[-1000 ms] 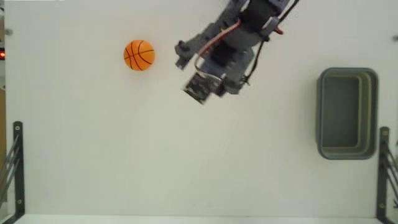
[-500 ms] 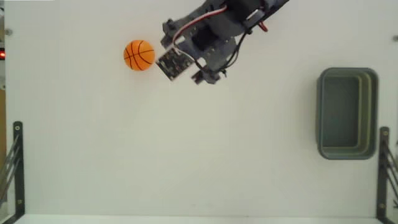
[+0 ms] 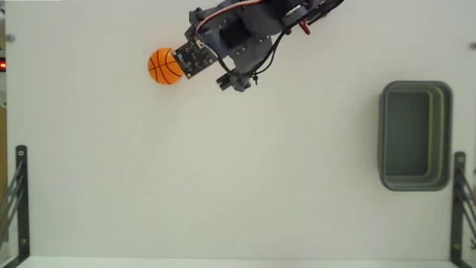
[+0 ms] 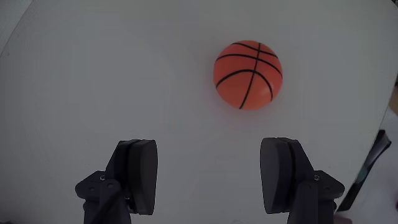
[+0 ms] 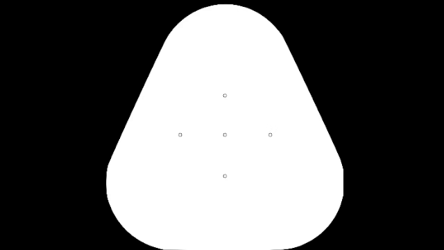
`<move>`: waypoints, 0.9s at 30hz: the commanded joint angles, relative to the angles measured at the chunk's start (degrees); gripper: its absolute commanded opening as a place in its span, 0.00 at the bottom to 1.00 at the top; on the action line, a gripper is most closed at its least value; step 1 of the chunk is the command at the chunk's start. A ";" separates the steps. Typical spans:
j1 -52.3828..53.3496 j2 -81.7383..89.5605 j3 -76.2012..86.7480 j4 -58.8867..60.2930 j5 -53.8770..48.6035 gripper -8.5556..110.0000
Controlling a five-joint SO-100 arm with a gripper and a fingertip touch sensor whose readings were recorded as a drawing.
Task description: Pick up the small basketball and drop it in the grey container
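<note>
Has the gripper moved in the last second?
Yes. In the fixed view the gripper has swung left, away from the grey container, reaching the small basketball.

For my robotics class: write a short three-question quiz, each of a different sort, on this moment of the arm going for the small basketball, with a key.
1. True or false: in the wrist view the gripper is already shut on the small basketball.
2. Multiple choice: in the fixed view, where is the grey container? A) beside the ball, B) at the right edge, far from the ball, C) under the arm.
3. Short answer: what does the grey container hold?

Key
1. False: the jaws stand open with bare table between them, and the ball lies ahead, apart from both.
2. B.
3. Nothing that can be seen; its hollow looks empty.
</note>
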State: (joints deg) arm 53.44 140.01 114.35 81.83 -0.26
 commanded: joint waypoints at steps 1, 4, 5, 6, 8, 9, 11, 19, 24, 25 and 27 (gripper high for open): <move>1.33 2.10 0.21 0.13 0.26 1.00; 1.72 2.10 0.21 0.13 0.26 1.00; 1.94 2.10 0.21 0.13 0.26 1.00; 2.17 2.10 0.21 0.13 0.26 1.00; 2.57 2.10 0.21 0.13 0.26 1.00; 2.73 2.10 0.21 0.13 0.26 1.00; 3.21 2.10 0.21 0.13 0.26 1.00; 4.51 2.10 0.21 0.13 0.26 1.00; 4.75 2.10 0.21 0.13 0.26 1.00; 4.85 2.10 0.21 0.13 0.26 1.00; 5.11 2.10 0.21 0.13 0.26 1.00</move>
State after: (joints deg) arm 57.39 140.01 114.35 81.83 -0.26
